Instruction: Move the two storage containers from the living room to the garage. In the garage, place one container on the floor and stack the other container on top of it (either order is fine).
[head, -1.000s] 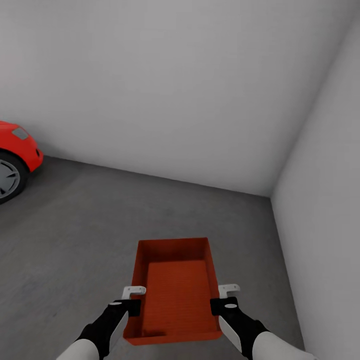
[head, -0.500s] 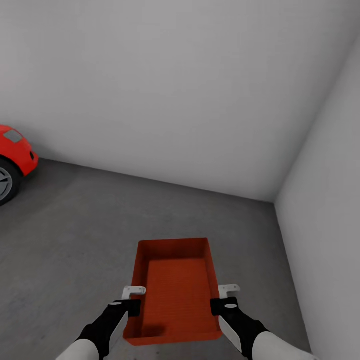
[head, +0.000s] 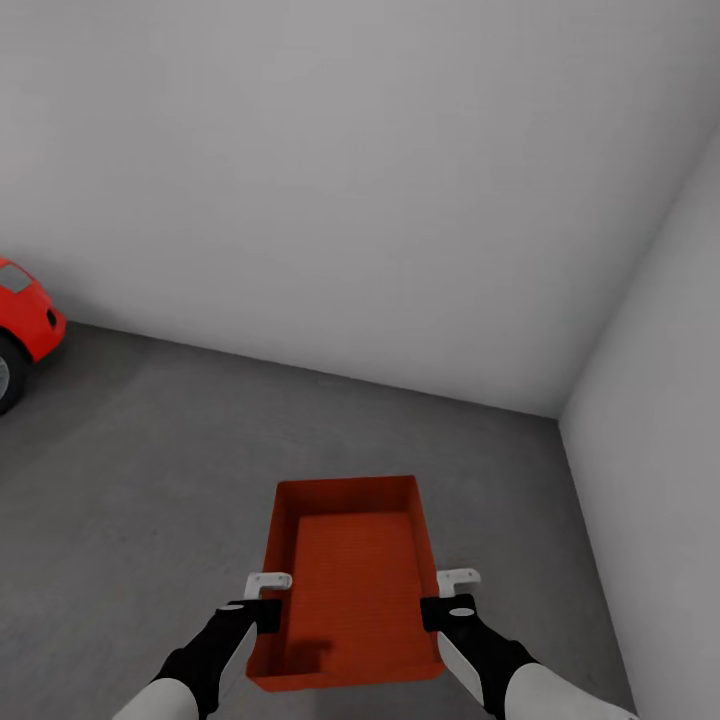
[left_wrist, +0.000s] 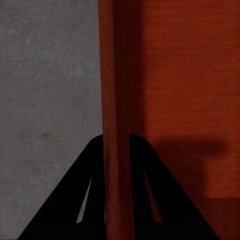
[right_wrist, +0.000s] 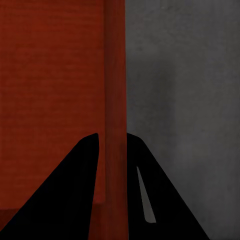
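Above the floor (head: 130, 520), right of the red car (head: 22, 320), the container (head: 348, 590) looks stiff and light; left gripper (head: 262, 598) and right gripper (head: 452, 595) jaws clamp opposite side walls, a sound hold

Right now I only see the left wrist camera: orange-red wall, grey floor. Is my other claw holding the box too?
Observer: Yes. The right claw pinches the opposite side wall of the orange-red rectangular storage container.
Operator: Is a car nearby?
Observer: A red car sits far off on your left side.
Operator: What's ahead?
Observer: A plain grey-white wall, meeting another wall at a corner on your right.
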